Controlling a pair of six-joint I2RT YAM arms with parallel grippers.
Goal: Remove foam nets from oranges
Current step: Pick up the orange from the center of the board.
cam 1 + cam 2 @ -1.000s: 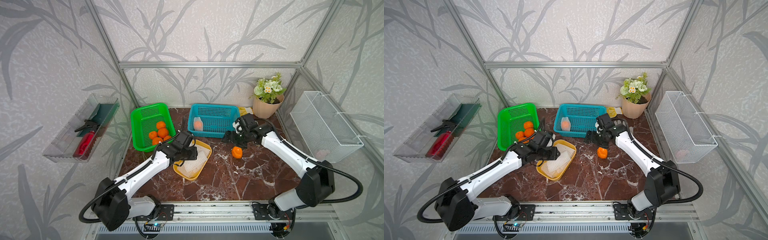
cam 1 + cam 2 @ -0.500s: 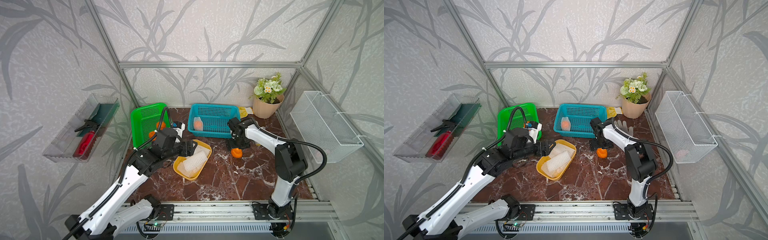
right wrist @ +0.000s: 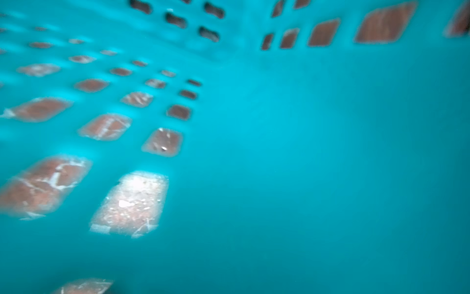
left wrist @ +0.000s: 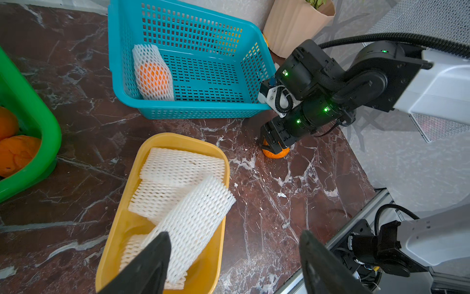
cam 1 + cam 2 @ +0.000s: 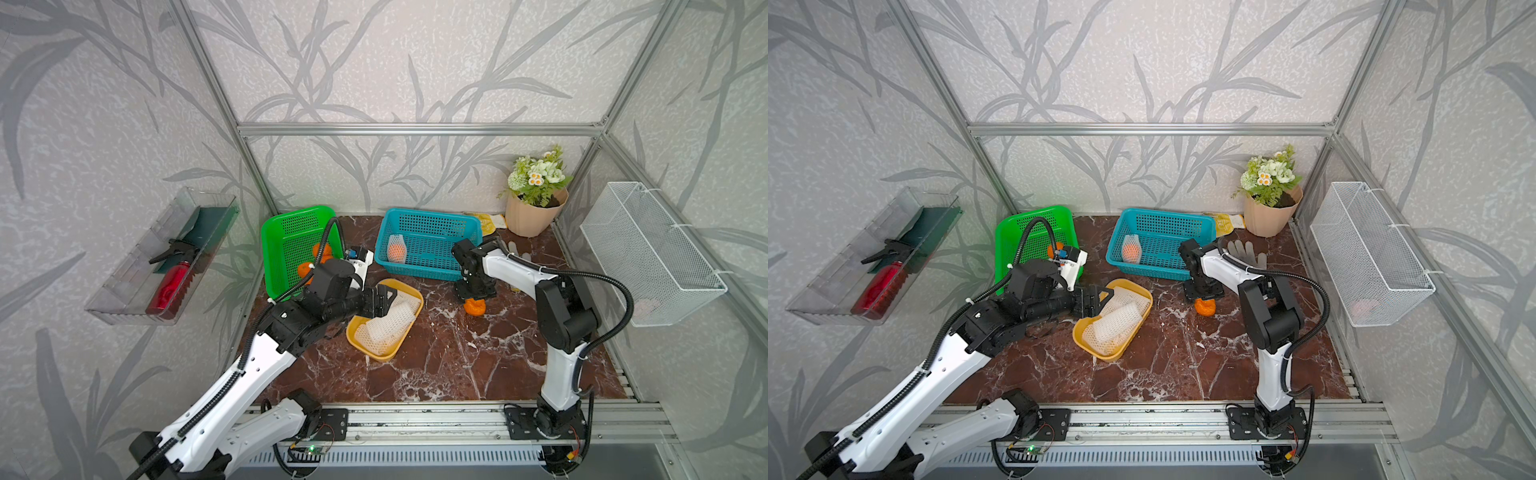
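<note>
Since the left end effector (image 4: 234,236) has let go and lifted off, its fingers stand wide apart with nothing between them. The foam net (image 4: 195,213) it evidently dropped lies just beneath it, slanted across the other flat nets (image 4: 178,165) in the yellow tray (image 4: 178,136). A second ago that end effector was low at the tray; now it hangs clear above it, so that sleeve is dealt with.

The right end effector (image 5: 473,291) has swung away from the corner of the blue basket (image 4: 203,112) and come down over the bare orange (image 4: 276,153) on the desk (image 4: 279,203), directly under its fingers. Whether they have clenched on the fruit or merely straddle it, I cannot tell; the right wrist view shows only blurred blue plastic.

By my reading the fruit goes into the green basket (image 4: 38,122), beside the left end effector, where other bare oranges (image 4: 15,155) lie. One netted orange (image 4: 152,73) remains in the blue basket, beyond the right end effector, so one sleeve is left.
</note>
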